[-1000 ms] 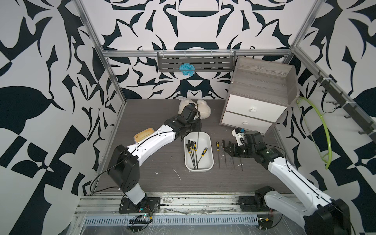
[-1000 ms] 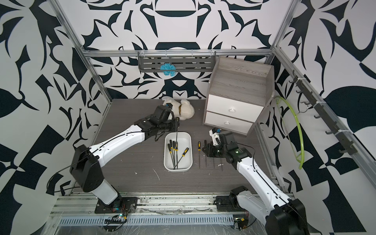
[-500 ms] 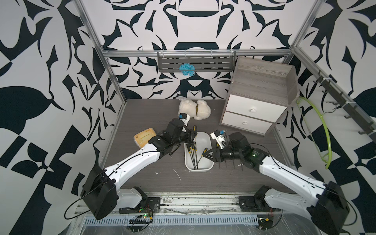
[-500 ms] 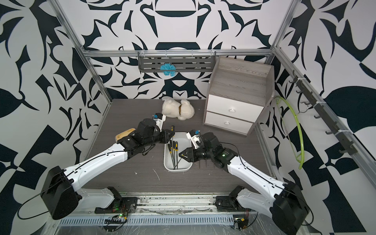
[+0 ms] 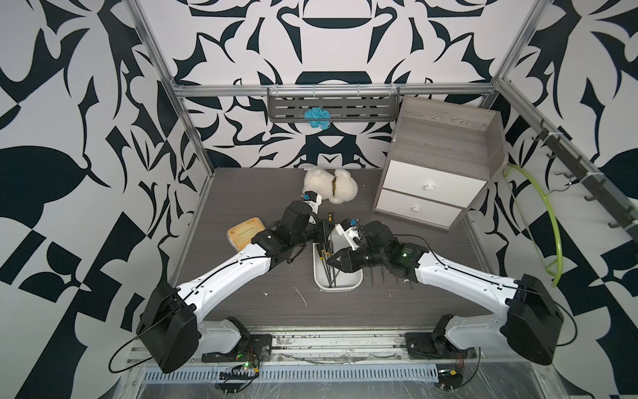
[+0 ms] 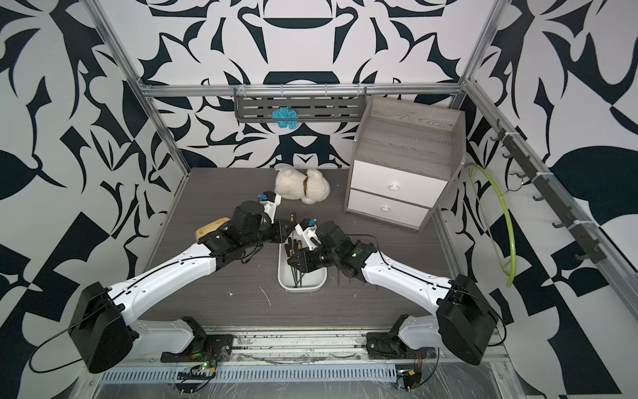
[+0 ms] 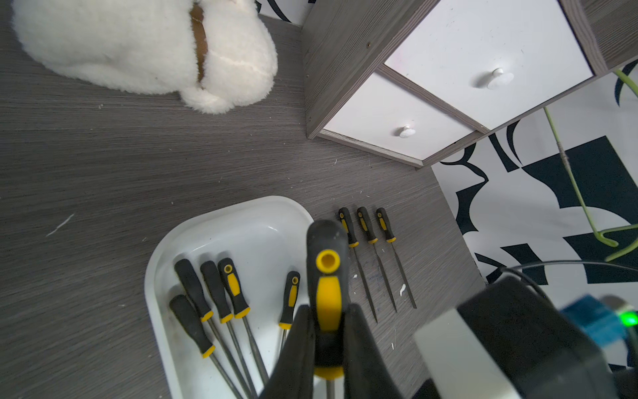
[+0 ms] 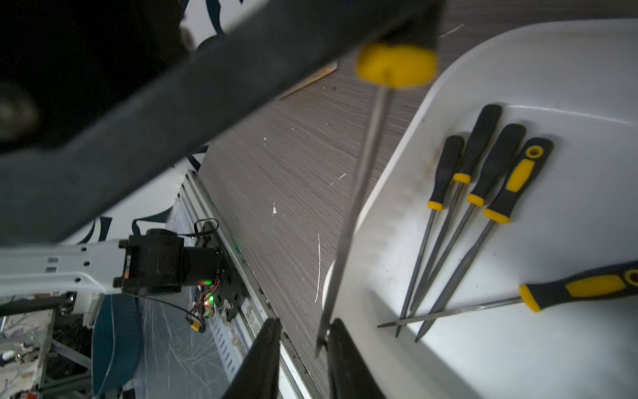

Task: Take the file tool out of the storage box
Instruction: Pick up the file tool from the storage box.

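The storage box [image 5: 339,287], a shallow white tub, lies at the middle of the table and holds several black-and-yellow files [image 7: 228,290]. My left gripper [image 7: 328,311] is shut on the handle of one file tool [image 7: 326,273], held upright over the box's far end in both top views [image 5: 330,217] [image 6: 292,217]. My right gripper [image 8: 305,323] reaches in over the box [image 8: 569,86] from the right. It is open, and the held file's blade [image 8: 359,193] ends between its fingers, its tip against one finger [image 8: 340,345].
Four more files [image 7: 367,228] lie side by side on the table right of the box, partly under my right arm. A grey cabinet [image 5: 438,172] stands at the back right, a white plush toy [image 5: 329,186] behind the box, a yellow block [image 5: 245,233] at left.
My left arm has drawn back from the far end with the file in its grip. My right gripper has swung left from the loose files to the held file's blade, over the box.
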`<state>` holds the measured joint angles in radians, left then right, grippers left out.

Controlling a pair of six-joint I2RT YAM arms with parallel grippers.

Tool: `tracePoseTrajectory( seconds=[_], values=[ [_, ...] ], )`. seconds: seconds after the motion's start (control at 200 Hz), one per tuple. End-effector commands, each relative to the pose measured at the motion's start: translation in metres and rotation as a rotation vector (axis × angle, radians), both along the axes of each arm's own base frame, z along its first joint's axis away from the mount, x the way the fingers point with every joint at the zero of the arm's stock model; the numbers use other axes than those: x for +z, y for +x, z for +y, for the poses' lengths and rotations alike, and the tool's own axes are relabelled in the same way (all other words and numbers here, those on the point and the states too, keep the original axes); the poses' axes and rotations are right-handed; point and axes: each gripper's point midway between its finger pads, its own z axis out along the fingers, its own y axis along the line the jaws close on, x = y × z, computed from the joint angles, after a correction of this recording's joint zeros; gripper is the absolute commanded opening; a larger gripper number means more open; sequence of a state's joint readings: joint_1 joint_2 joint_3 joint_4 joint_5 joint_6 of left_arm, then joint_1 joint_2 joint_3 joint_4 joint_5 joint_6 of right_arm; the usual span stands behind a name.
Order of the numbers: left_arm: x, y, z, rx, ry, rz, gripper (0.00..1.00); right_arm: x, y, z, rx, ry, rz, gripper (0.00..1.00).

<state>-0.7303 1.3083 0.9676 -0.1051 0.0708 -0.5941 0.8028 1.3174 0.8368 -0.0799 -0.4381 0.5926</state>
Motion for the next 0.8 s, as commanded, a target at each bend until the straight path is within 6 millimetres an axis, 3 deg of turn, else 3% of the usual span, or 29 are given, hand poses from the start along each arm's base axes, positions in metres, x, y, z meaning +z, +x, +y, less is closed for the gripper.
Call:
tracePoseTrajectory(
  seconds=[0.0,0.28,0.595,0.68,0.745,0.795],
  values=[
    [0.011,-0.001,0.005,0.002,0.001,-0.022,0.05,0.022,0.014,0.001,-0.034,0.006,-0.079,0.27],
    [0.010,-0.002,0.004,-0.003,-0.002,-0.021,0.05,0.015,0.018,0.014,-0.010,0.015,-0.056,0.26],
    [0.007,-0.002,0.005,0.001,0.006,-0.020,0.08,0.009,0.019,0.015,-0.021,0.015,-0.044,0.00],
    [0.007,-0.002,0.005,0.001,0.006,-0.020,0.26,0.005,0.018,0.009,-0.039,-0.019,-0.030,0.00],
    [0.007,-0.002,0.006,0.002,0.010,-0.017,0.65,0.001,0.015,0.001,-0.049,-0.065,-0.015,0.00],
    [0.010,-0.004,0.008,0.007,0.008,-0.023,0.74,-0.004,0.013,-0.012,-0.077,-0.137,-0.005,0.00]
  ],
)
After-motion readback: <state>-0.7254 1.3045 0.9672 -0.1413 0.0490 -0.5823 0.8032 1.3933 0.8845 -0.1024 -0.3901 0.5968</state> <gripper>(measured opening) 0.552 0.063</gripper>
